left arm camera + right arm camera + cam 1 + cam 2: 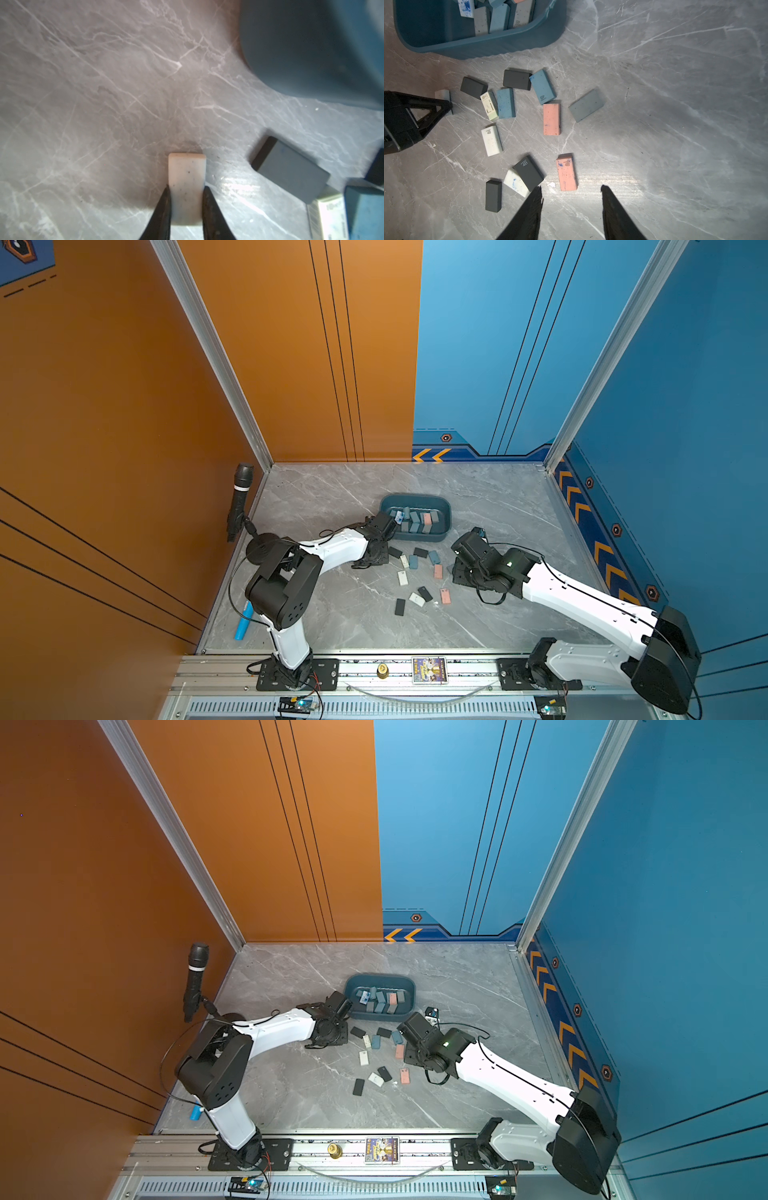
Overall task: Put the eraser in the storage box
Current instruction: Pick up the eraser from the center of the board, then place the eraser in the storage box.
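Grip set: left fingers [164, 207] clamped on small white rectangular rubber eraser [187, 176], pressing across its narrow width. Its long axis runs straight out past the fingertips. It sits low at the grey marble-patterned worktop [83, 104]; lifted or resting, cannot tell.

The shallow dark teal plastic storage box [415, 498] lies ahead of those fingertips and off toward the right arm's side, near but apart, with a row of erasers inside. A grey rectangular eraser [291, 170] lies beside the fingers on that same side.

Over the scattered loose erasers, right fingers [529, 212] stand apart and empty, with a pink rectangular eraser [566, 172] just beyond the tips.

Judgement: left arm carries. It likely needs to lift clear of the box wall, then swing forward and sideways over the rim.
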`<state>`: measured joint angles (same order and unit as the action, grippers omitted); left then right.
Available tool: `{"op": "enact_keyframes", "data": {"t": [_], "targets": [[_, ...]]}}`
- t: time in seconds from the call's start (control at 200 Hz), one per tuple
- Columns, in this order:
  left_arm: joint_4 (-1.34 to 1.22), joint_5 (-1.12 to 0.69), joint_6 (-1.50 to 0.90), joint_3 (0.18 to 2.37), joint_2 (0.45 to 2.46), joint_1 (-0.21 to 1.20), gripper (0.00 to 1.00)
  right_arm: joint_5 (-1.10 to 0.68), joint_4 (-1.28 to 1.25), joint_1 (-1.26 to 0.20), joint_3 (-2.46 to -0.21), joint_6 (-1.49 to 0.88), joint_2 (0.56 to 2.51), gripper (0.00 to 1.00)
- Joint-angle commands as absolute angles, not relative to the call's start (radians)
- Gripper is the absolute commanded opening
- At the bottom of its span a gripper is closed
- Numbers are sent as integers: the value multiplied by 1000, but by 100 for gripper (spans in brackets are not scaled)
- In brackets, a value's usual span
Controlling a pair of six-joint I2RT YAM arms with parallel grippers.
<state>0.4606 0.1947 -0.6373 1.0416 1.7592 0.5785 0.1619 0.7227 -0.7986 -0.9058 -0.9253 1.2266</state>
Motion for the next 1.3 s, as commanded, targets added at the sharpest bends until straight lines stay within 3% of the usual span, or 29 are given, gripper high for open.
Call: {"op": "enact_keyframes", "data": {"t": [0.0, 0.381, 0.621, 1.292], "targets": [[502, 199, -643, 1008, 1710, 569, 22, 184, 747, -795, -893, -945, 1213, 48], [571, 217, -635, 1023, 1552, 568, 23, 172, 736, -792, -905, -932, 1235, 48], [583, 202, -588, 1152, 1492, 556, 24, 161, 729, -784, -916, -916, 1250, 49], [644, 82, -452, 1663, 2002, 512, 24, 164, 730, -727, -801, -953, 1097, 49]]}}
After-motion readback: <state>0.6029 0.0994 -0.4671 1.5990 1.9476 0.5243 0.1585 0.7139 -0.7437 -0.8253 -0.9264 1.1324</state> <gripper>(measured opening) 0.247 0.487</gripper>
